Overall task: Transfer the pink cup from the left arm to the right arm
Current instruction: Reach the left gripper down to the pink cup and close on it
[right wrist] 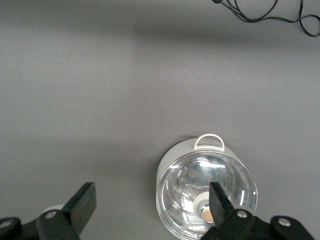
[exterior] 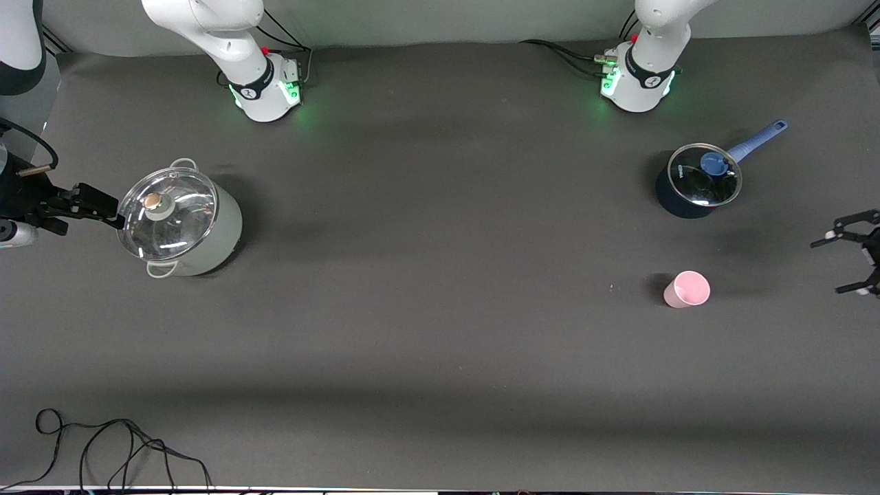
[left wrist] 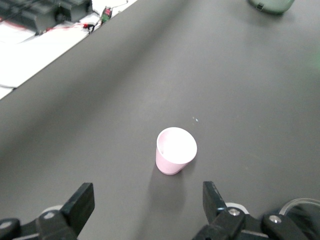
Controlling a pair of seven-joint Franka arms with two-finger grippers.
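Pale pink cup point(exterior: 686, 289), dark blue saucepan point(exterior: 694, 185), grey-green pot point(exterior: 180, 223), all on a plain charcoal table point(exterior: 440, 330)

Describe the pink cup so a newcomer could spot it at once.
Start at the blue saucepan near the left arm's base. Nearer the front camera stands the pink cup, upright and alone on the dark table. It is small, pale pink, handleless and lidless, unlike both pots.

Cut off at three o'clock of the front view: left pincer point(exterior: 833, 266), only two black fingers showing, arm out of frame. Cut off at nine o'clock: right pincer point(exterior: 103, 206), wrist mostly lost past the edge. Clipped at seven o'clock: black cable point(exterior: 124, 447). Too small to identify: pale speck point(exterior: 611, 287) on the worktop point(exterior: 440, 330). Unreadable: lettering on the saucepan lid point(exterior: 679, 172). Half hidden by a pincer finger in the right wrist view: pot lid knob point(right wrist: 206, 213).
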